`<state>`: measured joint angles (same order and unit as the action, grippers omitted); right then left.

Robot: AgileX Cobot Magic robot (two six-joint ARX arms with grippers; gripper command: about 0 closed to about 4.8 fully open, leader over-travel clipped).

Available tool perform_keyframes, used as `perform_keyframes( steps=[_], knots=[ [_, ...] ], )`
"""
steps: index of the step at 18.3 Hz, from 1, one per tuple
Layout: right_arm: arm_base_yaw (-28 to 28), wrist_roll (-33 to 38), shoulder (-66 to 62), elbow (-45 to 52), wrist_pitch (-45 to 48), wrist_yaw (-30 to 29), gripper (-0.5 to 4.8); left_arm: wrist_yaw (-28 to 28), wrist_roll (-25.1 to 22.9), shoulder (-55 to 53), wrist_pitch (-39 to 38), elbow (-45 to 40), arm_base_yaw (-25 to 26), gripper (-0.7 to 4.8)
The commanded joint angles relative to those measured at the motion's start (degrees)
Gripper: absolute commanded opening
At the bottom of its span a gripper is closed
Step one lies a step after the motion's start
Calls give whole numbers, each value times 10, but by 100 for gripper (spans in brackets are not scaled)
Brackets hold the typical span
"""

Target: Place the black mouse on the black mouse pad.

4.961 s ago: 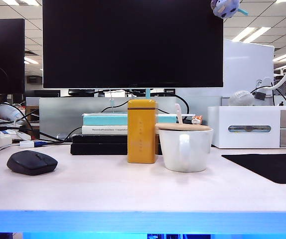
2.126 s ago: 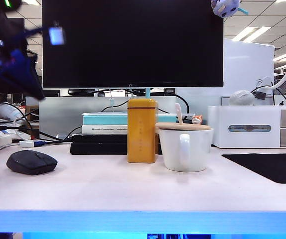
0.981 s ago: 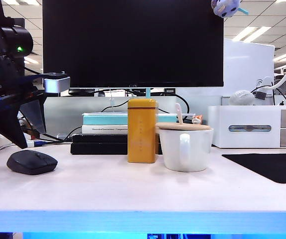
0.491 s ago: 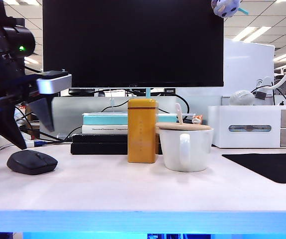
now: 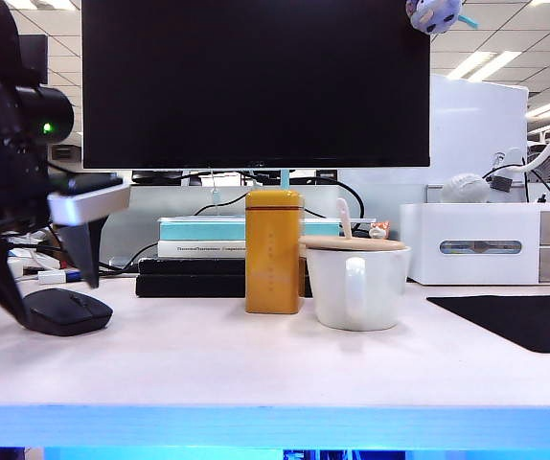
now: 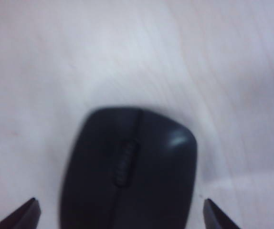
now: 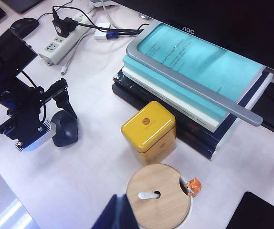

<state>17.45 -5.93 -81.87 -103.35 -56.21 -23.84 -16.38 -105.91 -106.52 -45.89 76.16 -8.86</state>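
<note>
Here the black mouse (image 6: 127, 174) lies between the released left gripper's (image 6: 120, 212) fingers (image 6: 20, 217).

The black mouse (image 5: 68, 311) lay flat on the desk (image 5: 256, 369) at the exterior view's left edge, low, rounded, scroll wheel up. The black mouse pad (image 5: 519, 321) lay flat at far right, well apart.

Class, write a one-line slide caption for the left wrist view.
Open left tool straddling the black mouse on the pale table, fingertips either side, not yet closed.
</note>
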Motion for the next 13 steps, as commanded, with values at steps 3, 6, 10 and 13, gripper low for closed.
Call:
perform_keyframes(
  steps=[3,6,10,13],
  knots=[
    [0,-3,3,-2,7,-3,-5,-34,2,-10,0,1,0,479],
    [0,-3,3,-2,7,-3,-5,-81,16,-10,-1,1,0,479],
    [0,-3,3,-2,7,-3,-5,-85,16,-11,3,1,0,479],
    [0,-3,3,-2,7,-3,-5,-83,45,-11,5,1,0,479]
  ],
)
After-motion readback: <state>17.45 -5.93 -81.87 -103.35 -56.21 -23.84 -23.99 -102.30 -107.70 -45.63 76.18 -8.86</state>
